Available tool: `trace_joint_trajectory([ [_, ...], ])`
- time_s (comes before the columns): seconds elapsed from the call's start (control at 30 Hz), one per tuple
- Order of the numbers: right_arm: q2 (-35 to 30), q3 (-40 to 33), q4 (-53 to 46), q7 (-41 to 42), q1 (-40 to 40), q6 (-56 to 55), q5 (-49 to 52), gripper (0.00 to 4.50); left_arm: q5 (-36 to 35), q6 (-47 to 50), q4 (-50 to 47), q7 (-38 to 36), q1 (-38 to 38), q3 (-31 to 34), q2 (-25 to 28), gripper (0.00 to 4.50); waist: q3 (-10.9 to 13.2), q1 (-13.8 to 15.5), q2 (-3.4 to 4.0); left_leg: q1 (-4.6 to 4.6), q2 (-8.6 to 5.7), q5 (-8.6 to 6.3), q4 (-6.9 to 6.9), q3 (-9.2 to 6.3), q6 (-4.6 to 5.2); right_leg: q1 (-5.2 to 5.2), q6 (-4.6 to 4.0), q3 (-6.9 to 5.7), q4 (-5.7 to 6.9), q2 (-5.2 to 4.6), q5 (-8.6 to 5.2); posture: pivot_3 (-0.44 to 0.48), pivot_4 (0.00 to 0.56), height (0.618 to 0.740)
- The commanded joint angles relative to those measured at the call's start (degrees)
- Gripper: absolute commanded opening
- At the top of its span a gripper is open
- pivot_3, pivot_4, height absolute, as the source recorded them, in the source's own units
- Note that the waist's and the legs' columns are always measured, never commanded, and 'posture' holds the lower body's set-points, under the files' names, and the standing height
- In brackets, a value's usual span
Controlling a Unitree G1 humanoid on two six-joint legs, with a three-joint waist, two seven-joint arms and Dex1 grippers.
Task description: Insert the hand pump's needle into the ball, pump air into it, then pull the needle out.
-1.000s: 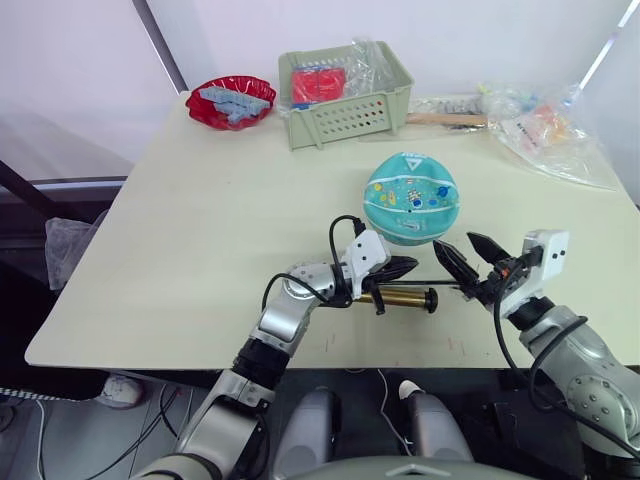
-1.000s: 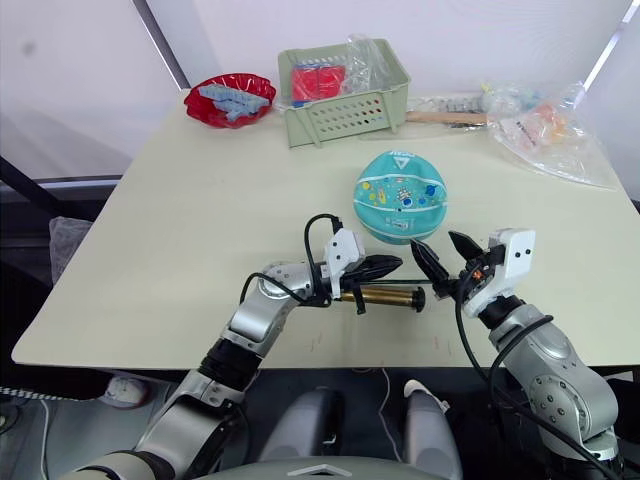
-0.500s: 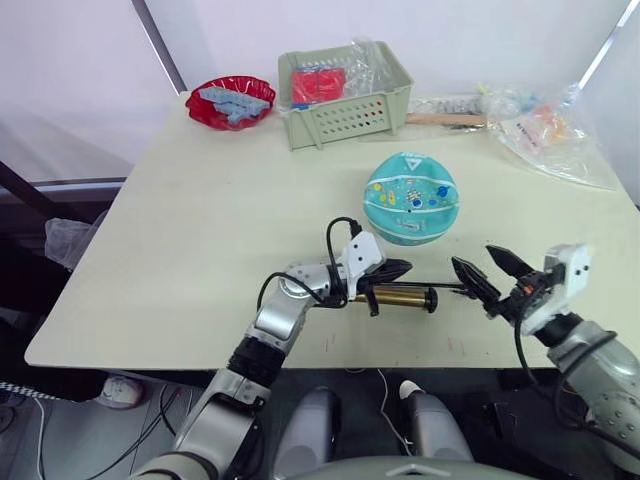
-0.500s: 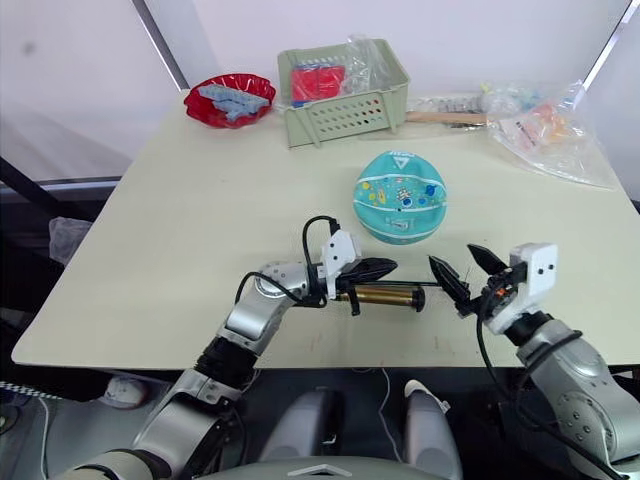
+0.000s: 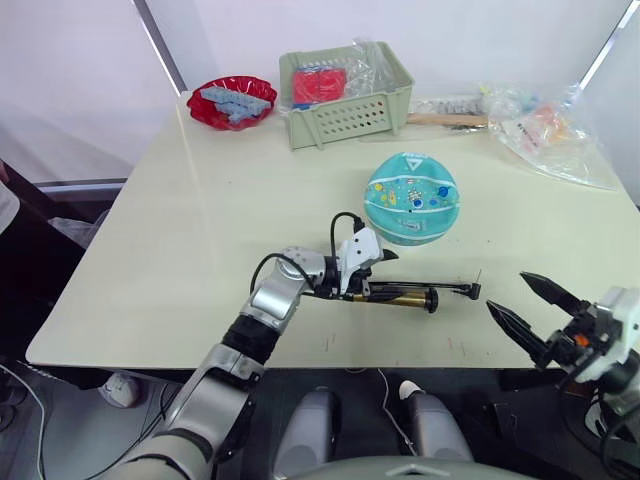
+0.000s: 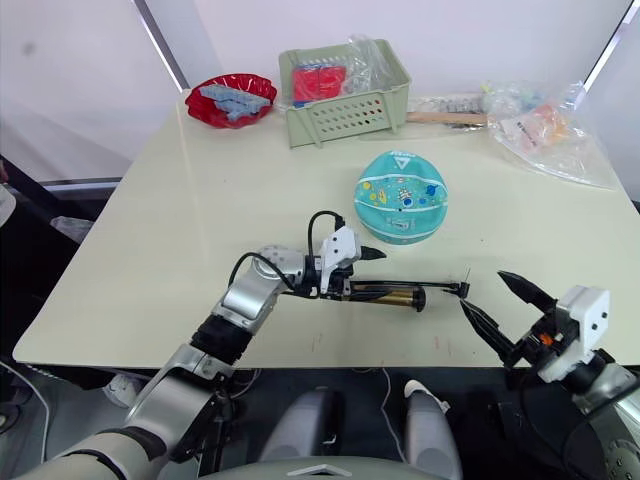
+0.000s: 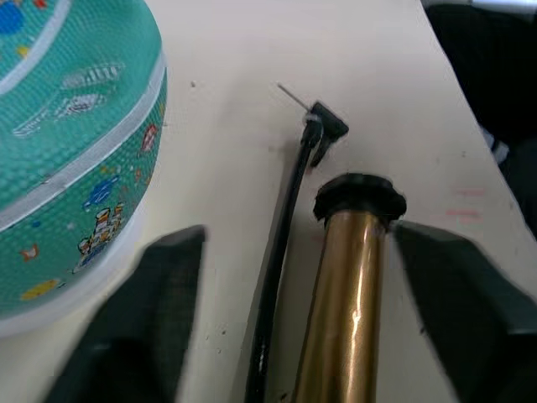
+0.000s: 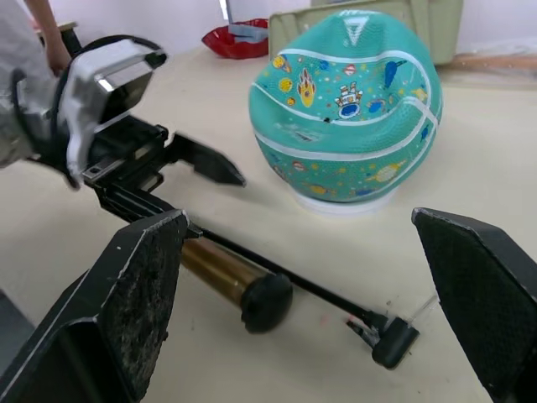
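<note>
From the head views, the hand pump (image 5: 398, 294) lies on the surface (image 5: 200, 230) near the ball (image 5: 411, 198). The left wrist view shows the left gripper (image 7: 294, 277) spread astride it, needle (image 7: 293, 97) free. The right wrist view shows the right gripper (image 8: 315, 294) wide apart, holding nothing.

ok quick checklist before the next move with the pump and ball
1. Left pincer open around the hand pump, not gripping: not ok.
2. Right pincer open, holding nothing, off the table edge: not ok.
3. Needle free of the ball: not ok, still to insert.
4. Ball steady on its white ring: ok.
5. Valve hole located: cannot tell.
</note>
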Motion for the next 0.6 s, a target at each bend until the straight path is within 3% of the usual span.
trace_joint_trajectory([
  [0.03, -0.82, -3.39, -0.12, 2.82, 1.72, -3.22, -0.53, 4.50, 1.78, -0.71, 1.68, -1.72, -2.68, -1.77, -0.26, 3.99, 0.00, -0.04, 0.00, 0.01, 0.02, 0.00, 0.00, -0.01, 0.00, 0.00, -0.01, 0.00, 0.00, 0.00, 0.01, 0.000, 0.150, 0.737],
  [0.53, -1.12, -6.05, 3.67, 7.50, 3.47, -7.90, -1.60, 4.50, 8.48, -0.92, 14.54, -0.70, -11.45, -4.67, -5.35, 3.99, 0.03, 0.01, -0.05, -0.03, -0.03, 0.00, 0.01, -0.03, 0.00, -0.01, 0.06, -0.01, -0.02, 0.00, -0.03, 0.000, 0.150, 0.737],
  [0.6, -1.05, -6.16, 3.87, 7.65, 3.46, -8.15, -1.49, 4.50, 8.64, -0.63, 15.53, -0.37, -11.71, -4.38, -6.06, 3.46, 0.03, -0.02, -0.05, -0.03, -0.03, 0.00, 0.00, -0.03, 0.00, -0.01, 0.06, -0.01, -0.02, 0.00, -0.02, 0.000, 0.150, 0.737],
])
